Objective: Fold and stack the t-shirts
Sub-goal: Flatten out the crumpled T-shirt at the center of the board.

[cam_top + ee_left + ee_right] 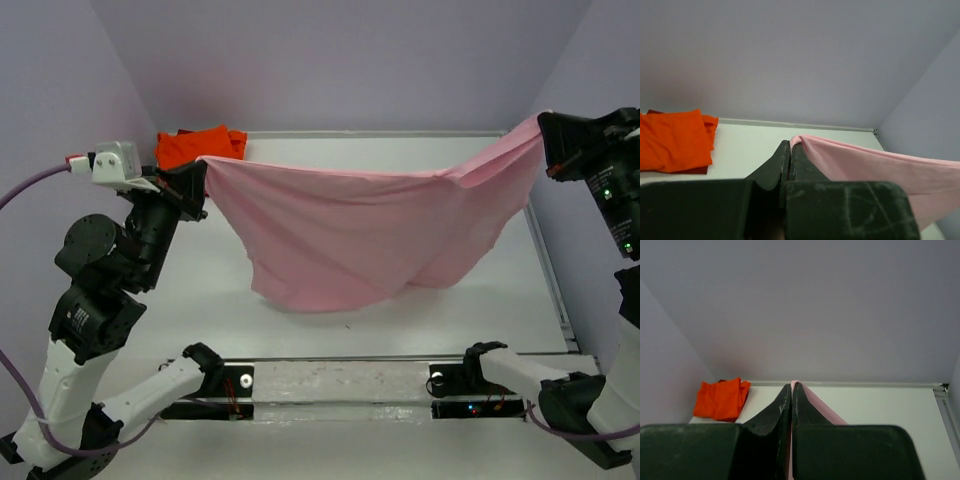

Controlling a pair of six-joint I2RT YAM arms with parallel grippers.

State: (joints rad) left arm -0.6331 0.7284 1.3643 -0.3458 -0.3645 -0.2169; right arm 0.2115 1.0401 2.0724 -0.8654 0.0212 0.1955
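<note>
Here the pink t-shirt (350, 235) hangs in the air between the two arms, like washing on a line. The left tool (203, 162) is pinched tight on one top corner of it, over the far left part of the table (200, 300). The right tool (545, 128) is pinched tight on the other top corner, close to the right wall (585, 60).

Seen from the left wrist, the jaws press flat together. The pink cloth comes out at their tip and runs off to the right. Seen from the right wrist, the jaws are pressed together too. A thin bit of pink pokes out at the tip and goes down along their right side.

The top edge of the pink t-shirt sags a little in the middle. Below that edge the cloth droops in big soft folds over the middle of the table. The lowest part hangs more to the left than to the right. I cannot tell if the bottom of the cloth touches the table or only hangs just above it.

The orange t-shirt (195, 145) lies on the table in the far left corner, right up by the back wall (350, 60). It is folded into a small flat pile. It sits near the left tool and is apart from the pink t-shirt. Neither tool touches it.
</note>
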